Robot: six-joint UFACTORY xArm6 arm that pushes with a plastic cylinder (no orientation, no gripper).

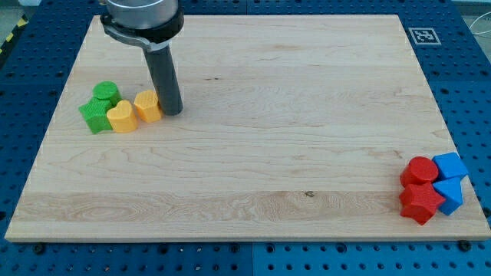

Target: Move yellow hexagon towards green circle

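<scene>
A pale wooden surface (253, 138) lies on a blue pegboard base, with a small black-and-white marker (423, 35) at its top right corner. There is no pincer here: the arm ends in a dark rod, and my tip (171, 112) stands touching the right side of the yellow hexagon (148, 106) in the view's upper left. Just left of the hexagon sits a yellow heart (121, 116), then a green star (95, 115), with the green circle (106, 93) above them. At the lower right, well apart, two red blocks (420, 188) and two blue blocks (449, 179) cluster together.
</scene>
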